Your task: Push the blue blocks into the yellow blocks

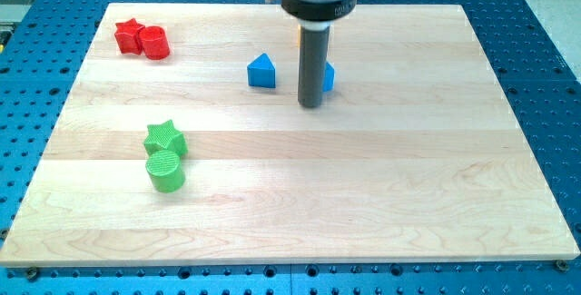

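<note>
A blue triangular block sits on the wooden board, up and left of the middle. A second blue block shows only as a sliver at the right edge of my rod; its shape cannot be made out. My tip rests on the board just below and left of that second blue block, and to the right of the triangular one. A thin yellow-orange sliver shows at the rod's left edge near the view's top. The rest of it is hidden by the rod.
A red star and a red cylinder sit together at the board's top left. A green star and a green cylinder touch at the left. The wooden board lies on a blue perforated table.
</note>
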Motion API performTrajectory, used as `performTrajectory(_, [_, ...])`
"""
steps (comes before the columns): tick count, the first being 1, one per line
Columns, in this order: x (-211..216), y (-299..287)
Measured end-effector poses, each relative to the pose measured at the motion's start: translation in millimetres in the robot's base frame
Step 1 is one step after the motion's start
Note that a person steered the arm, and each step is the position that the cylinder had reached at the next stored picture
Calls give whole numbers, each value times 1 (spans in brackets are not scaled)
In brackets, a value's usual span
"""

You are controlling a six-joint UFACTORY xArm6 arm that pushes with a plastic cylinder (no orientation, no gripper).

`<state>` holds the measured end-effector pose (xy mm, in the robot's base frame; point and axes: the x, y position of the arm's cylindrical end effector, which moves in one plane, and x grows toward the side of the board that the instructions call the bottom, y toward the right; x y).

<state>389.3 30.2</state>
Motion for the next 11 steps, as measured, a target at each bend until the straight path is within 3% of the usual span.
performTrajectory(1, [-37,0])
performTrajectory(2, [11,11])
performTrajectory(3, [-8,32])
performTrajectory(5, [-75,9])
performTrajectory(6, [-48,8])
performTrajectory(7, [29,-21])
performTrajectory(8, [25,-93])
performTrajectory(9, [-30,-82])
performTrajectory(10, [-57,-41])
performTrajectory(11, [-11,-55])
